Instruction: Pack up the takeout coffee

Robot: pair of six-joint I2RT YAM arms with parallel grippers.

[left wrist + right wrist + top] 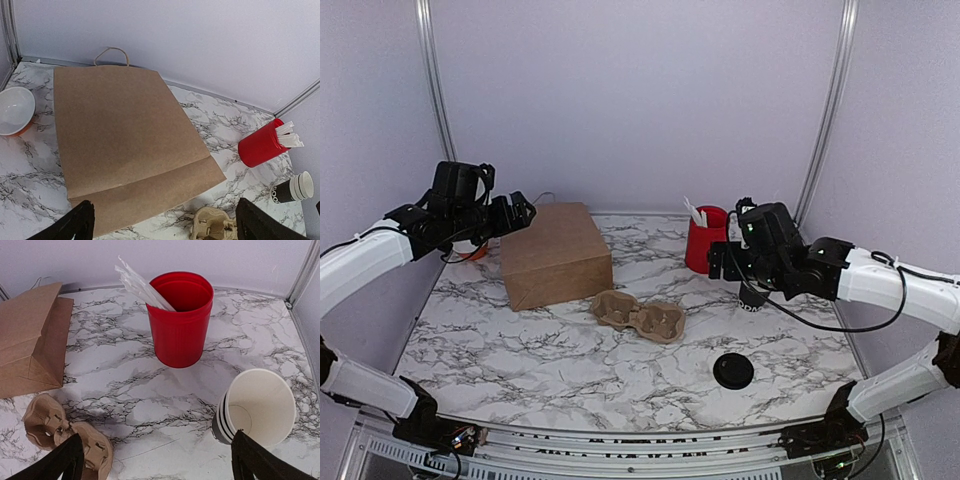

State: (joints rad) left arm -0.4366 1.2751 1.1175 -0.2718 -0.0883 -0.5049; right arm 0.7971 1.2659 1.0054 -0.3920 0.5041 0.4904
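Note:
No lidded black cup shows in any view. A round black lid [733, 371] lies alone on the marble table near the front right. A stack of lidless black cups with white rims [752, 297] stands right of centre; it also shows in the right wrist view [257, 407]. My right gripper [724, 262] hovers above the table between the red cup and the stack, jaws wide open and empty [157, 465]. My left gripper [516, 212] is open and empty, held above the brown paper bag [125, 140].
The brown paper bag [555, 255] lies on its side at the back left. A cardboard cup carrier [640, 316] lies in the middle. A red cup with white utensils [705, 238] stands at the back right. A white bowl [15, 110] sits left of the bag.

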